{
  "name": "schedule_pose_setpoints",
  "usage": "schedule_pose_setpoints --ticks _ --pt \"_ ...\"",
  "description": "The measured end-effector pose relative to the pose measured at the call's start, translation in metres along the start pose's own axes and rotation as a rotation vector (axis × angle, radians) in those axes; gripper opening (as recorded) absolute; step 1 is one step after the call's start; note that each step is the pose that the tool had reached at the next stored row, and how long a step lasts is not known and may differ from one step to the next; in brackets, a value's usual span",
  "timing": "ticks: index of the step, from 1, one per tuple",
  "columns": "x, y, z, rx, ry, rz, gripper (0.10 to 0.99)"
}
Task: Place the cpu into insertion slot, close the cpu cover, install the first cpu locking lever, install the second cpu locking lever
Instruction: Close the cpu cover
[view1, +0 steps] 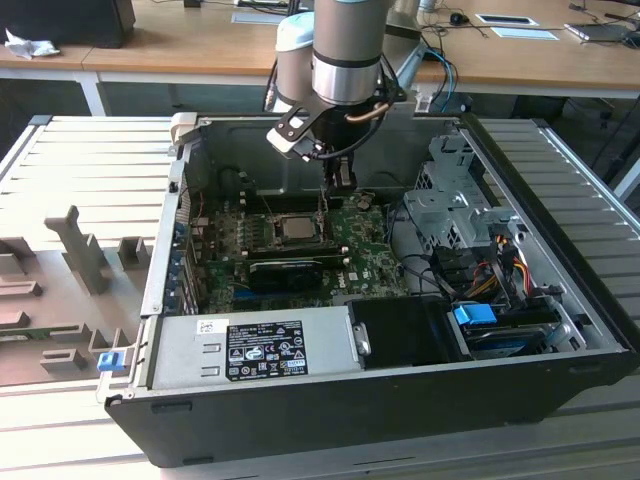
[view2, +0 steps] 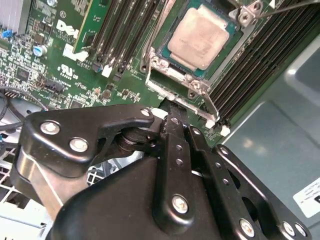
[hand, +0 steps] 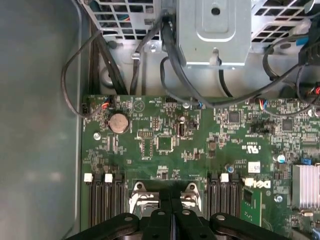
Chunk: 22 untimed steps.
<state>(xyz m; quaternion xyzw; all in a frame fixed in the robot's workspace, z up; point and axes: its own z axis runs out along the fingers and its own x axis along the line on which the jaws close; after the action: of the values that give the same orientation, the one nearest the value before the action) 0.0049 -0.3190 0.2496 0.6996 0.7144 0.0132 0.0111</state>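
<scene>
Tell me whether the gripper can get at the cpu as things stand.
Probably yes: the gripper hangs at the edge of the insertion slot, the case is open on top, and nothing lies across the cpu.

An open black computer case (view1: 350, 415) lies on a ribbed grey surface (view1: 90, 170), with wooden desks (view1: 200, 40) behind. Inside are a grey power supply (view1: 250, 348) and a green motherboard (view1: 370, 272) carrying a long black expansion card (view1: 290, 270). A metal drive cage (view1: 450, 200) stands at the exterior view's right. In the first wrist view, a coin battery (hand: 118, 122) and a finned heat sink (hand: 306, 186) sit on the board.
</scene>
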Motion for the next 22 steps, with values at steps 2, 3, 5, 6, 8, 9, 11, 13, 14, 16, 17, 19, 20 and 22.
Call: schedule_pose_setpoints --ticks 2,3,5,6,8,9,11,13,14,16,17,19,20,22 --pt "0.0002 -0.0059 -0.0002 0.000 0.0000 0.000 0.106" --pt "0.0002 -0.0092 -0.0003 0.000 -0.0001 0.000 0.106" --pt "0.0003 -0.0145 -0.0002 0.000 0.0001 0.000 0.106" --pt "0.0003 -0.0157 0.0002 0.000 0.0001 0.000 0.106" --pt "0.0004 -0.0176 0.0011 0.000 0.0000 0.000 0.106" --pt "0.0004 -0.0190 0.0017 0.000 0.0000 0.000 0.106" --pt "0.0005 -0.0221 0.0027 0.000 0.0001 -0.001 0.106" --pt "0.0007 -0.0306 0.0064 0.000 0.0003 -0.010 0.106" --pt "0.0007 -0.0315 0.0082 0.001 0.0006 -0.019 0.106" --pt "0.0005 -0.0330 0.0106 0.000 0.0036 -0.043 0.106" --pt "0.0006 -0.0355 0.0109 -0.001 0.0047 -0.048 0.106" --pt "0.0006 -0.0417 0.0119 0.000 0.0072 -0.055 0.106" --pt "0.0007 -0.0467 0.0123 -0.001 0.0076 -0.056 0.106" --pt "0.0008 -0.0513 0.0123 -0.001 0.0075 -0.056 0.106"
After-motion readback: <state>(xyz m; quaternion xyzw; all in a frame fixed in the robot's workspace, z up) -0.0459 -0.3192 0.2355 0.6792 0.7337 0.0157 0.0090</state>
